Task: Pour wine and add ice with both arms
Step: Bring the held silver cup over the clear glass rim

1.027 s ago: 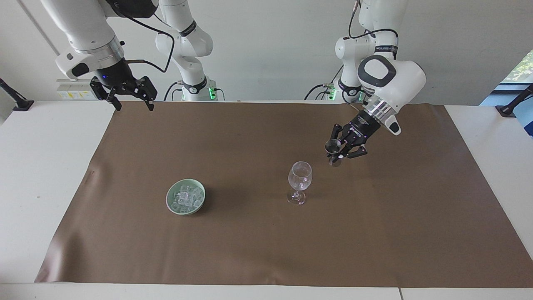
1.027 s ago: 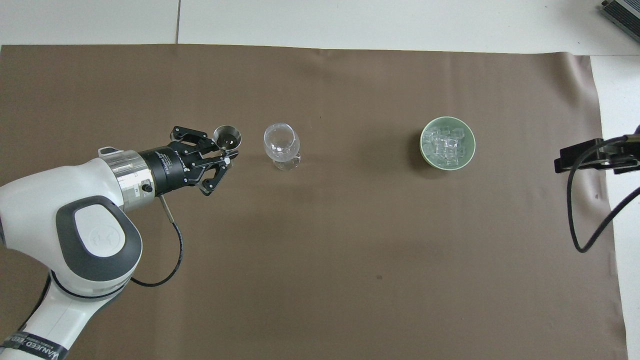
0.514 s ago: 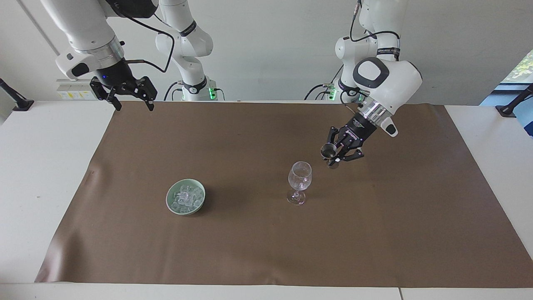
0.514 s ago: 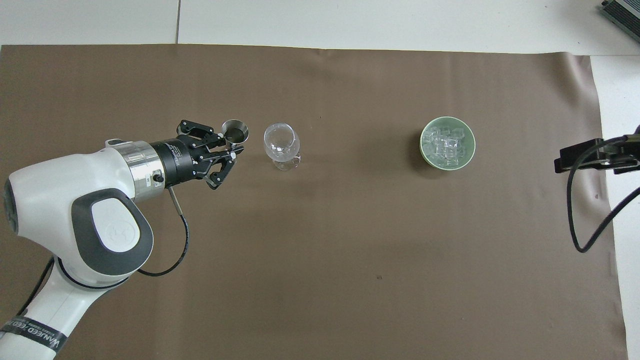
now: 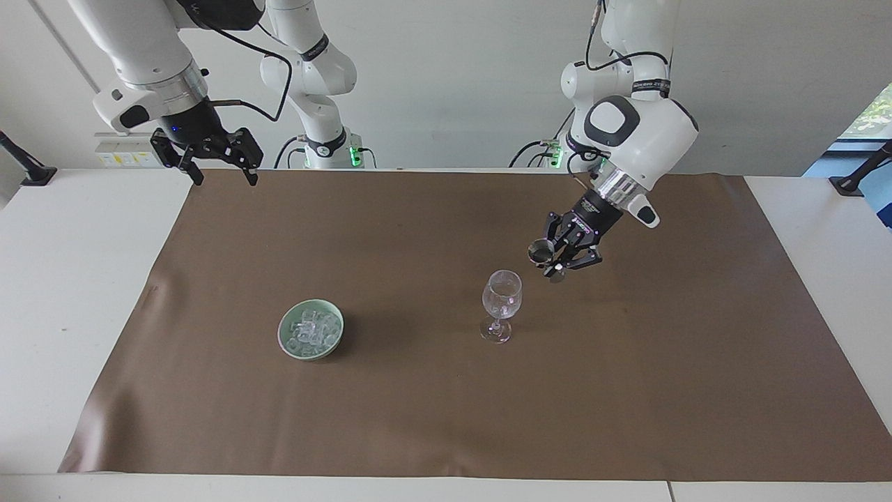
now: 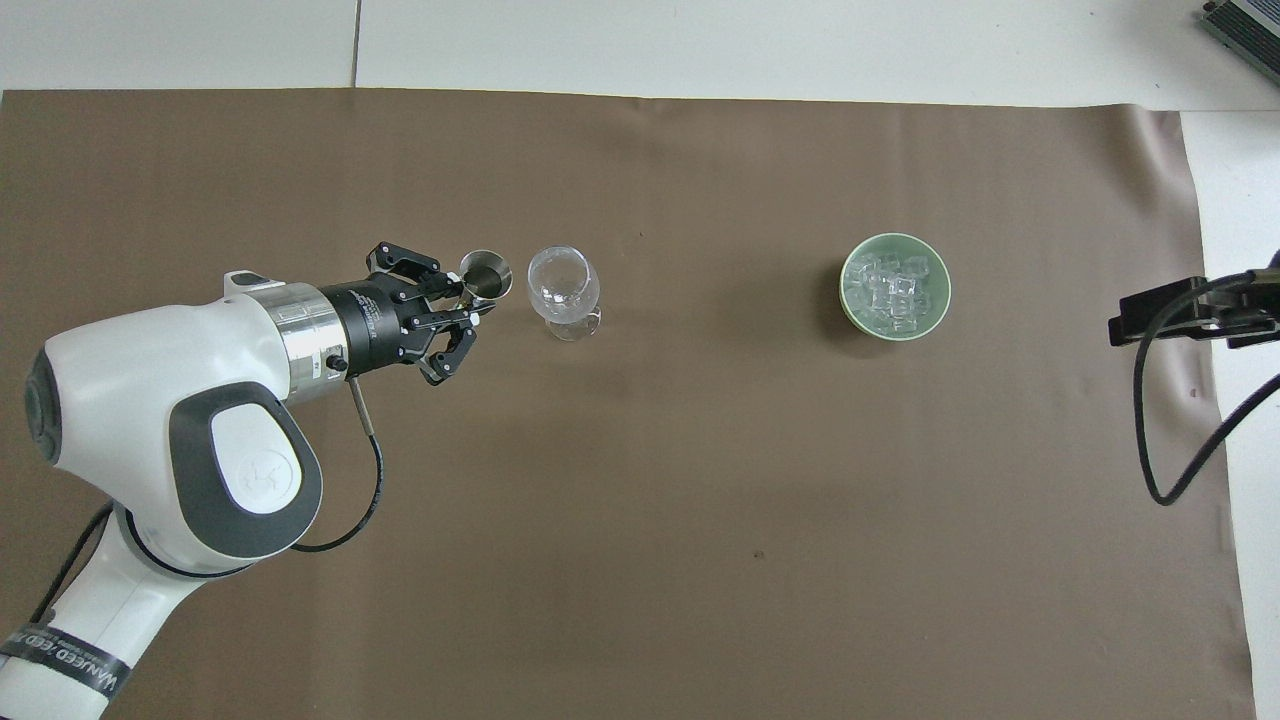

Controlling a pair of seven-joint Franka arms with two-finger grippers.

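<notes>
My left gripper is shut on a small dark metal jigger, held upright in the air just beside the rim of the clear stemmed wine glass, toward the left arm's end of the table. No liquid shows in either. The glass stands upright on the brown mat. Ice cubes fill a pale green bowl toward the right arm's end. My right gripper hangs open and raised over the mat's edge at the right arm's end, where the right arm waits.
A brown mat covers most of the white table. A black clamp sits at the table edge by the left arm's end, another by the right arm's end.
My left arm has carried the jigger sideways toward the wine glass. The glass, the bowl and the right arm have stayed put.
</notes>
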